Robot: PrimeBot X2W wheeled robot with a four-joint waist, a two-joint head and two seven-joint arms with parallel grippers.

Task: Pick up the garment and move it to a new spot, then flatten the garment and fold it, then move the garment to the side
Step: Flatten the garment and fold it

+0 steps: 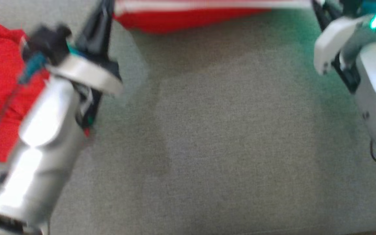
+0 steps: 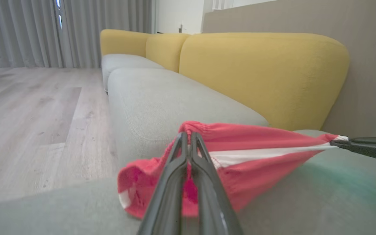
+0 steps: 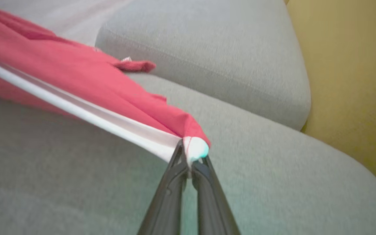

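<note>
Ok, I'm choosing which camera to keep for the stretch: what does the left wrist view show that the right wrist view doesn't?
Left wrist view adds grey curtains and the left pincer shut on the bunched red edge. Right wrist view adds a small red flap. Shared: the red garment, its white stripe pulled taut, the right pincer clamping its corner, grey seat cushions, yellow backrest, wooden floor.

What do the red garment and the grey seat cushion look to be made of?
The red garment: soft, stretchy knit, matte, fibre unclear; gathered elastic edge, pulls taut. The grey seat cushion: woven upholstery cloth, matte; fine weave texture shows.
</note>
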